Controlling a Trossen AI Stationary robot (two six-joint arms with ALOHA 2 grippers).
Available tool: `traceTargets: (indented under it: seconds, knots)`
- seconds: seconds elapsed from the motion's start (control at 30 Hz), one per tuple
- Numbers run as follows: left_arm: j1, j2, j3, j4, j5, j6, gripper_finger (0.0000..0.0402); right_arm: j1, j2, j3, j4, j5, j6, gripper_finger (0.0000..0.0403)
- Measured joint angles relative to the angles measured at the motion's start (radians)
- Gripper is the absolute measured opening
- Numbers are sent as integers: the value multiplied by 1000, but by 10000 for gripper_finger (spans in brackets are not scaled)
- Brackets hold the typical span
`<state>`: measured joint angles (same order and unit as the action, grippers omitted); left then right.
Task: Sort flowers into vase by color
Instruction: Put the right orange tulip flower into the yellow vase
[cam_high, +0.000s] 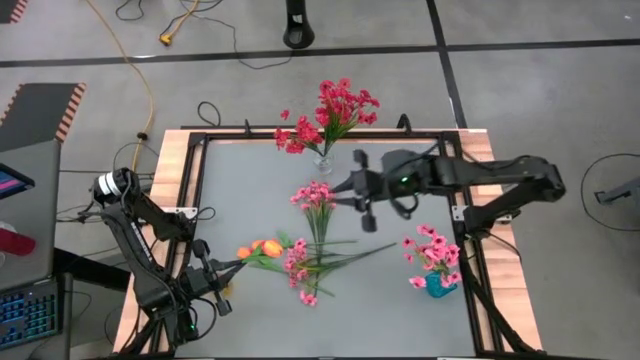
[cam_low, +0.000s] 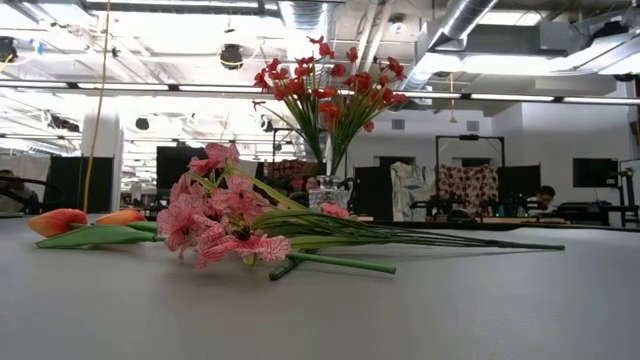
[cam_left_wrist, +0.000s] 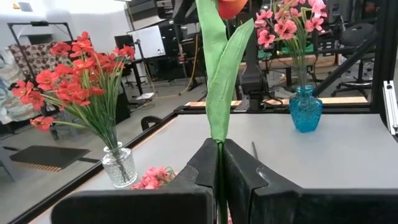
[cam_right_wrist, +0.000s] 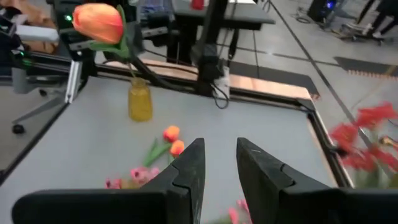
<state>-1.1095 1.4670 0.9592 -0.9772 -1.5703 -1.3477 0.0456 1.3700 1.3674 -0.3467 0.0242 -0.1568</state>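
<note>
The jaws of the left gripper (cam_left_wrist: 219, 180) are clamped on an orange tulip's green stem (cam_left_wrist: 219, 93) in the left wrist view; light and limp, it is best pinched low on the stem.

From above, the right gripper (cam_high: 366, 194) hangs over the table (cam_high: 400, 320), empty, its jaws part-closed. Loose pink sprays (cam_high: 298, 268) and orange tulips (cam_high: 262, 248) lie mid-table. A clear vase (cam_high: 323, 163) holds red flowers, a blue vase (cam_high: 439, 285) pink ones.

The right wrist view shows a yellow vase (cam_right_wrist: 140, 102), apparently with one tulip.
</note>
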Motion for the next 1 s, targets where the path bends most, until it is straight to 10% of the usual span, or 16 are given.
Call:
traceTargets:
  seconds: [0.37, 1.0]
  knots:
    - [0, -1, 0, -1, 0, 11, 0, 20, 243, 144, 50, -3, -9, 118]
    - [0, -1, 0, -1, -1, 28, 0, 20, 502, 180, 478, -358, -12, 118]
